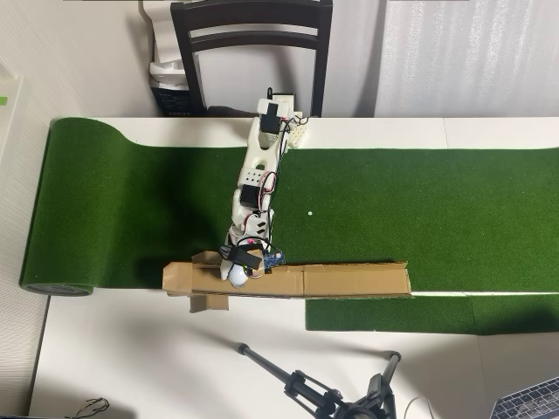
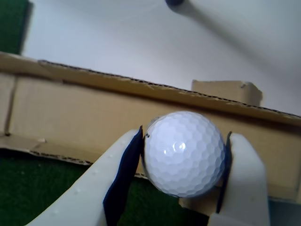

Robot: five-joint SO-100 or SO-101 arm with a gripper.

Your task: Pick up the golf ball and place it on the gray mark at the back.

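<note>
While the arm (image 1: 255,179) reaches from the far edge of the bench (image 1: 131,358) toward the camera side in the overhead view, its fingers (image 2: 244,179) are closed on the golf ball (image 2: 184,153). The wrist view shows this plainly: 2 pale fingers with dark blue pads press the ball from the left and the right, spread only as wide as the ball itself, with no gap visible on either side. The ball is white and dimpled, with a small glint near its middle.

Behind the ball in the wrist view lies a long strip of brown cardboard (image 2: 70,117) with raised, torn edges, and green turf (image 2: 42,183) shows at the lower left. From above, the ball (image 1: 237,273) sits at the left part of the cardboard strip (image 1: 349,281), which lies along the near edge of the green mat (image 1: 437,209). Whether the ball rests on the cardboard or hangs just above it cannot be told. A tiny white dot (image 1: 310,212) sits on the mat, right of the arm and well apart from the ball. The gray mark is not visible in either view.
</note>
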